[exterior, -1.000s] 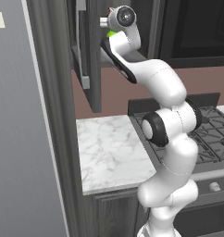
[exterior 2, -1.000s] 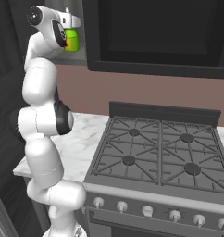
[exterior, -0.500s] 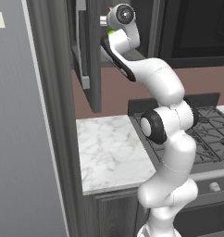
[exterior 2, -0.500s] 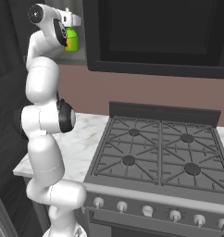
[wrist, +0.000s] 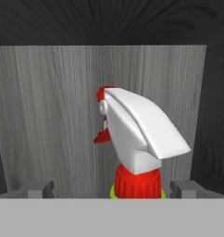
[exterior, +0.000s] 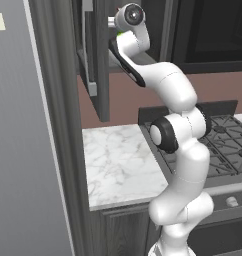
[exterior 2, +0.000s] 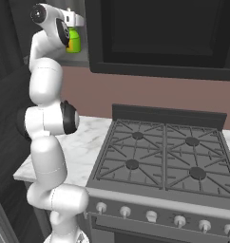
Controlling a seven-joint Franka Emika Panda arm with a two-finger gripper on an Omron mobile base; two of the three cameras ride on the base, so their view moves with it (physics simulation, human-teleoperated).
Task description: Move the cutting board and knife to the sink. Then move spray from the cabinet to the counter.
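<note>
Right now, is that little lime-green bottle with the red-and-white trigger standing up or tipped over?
Upright. In the hand view the lime-green spray bottle has its white trigger head above its red collar, standing inside the dark grey wall cabinet.

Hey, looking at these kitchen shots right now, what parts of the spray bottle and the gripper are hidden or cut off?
- Spray bottle body, right base view: the arm's wrist covers its left edge.
- Spray bottle, left base view: just a green sliver behind the wrist.
- Bottle label and body, hand view: cut off by the bottom edge below the nozzle.
- Gripper fingers, hand view: tips barely show, either side of the neck.
- Cabinet shelf: partly hidden.
</note>
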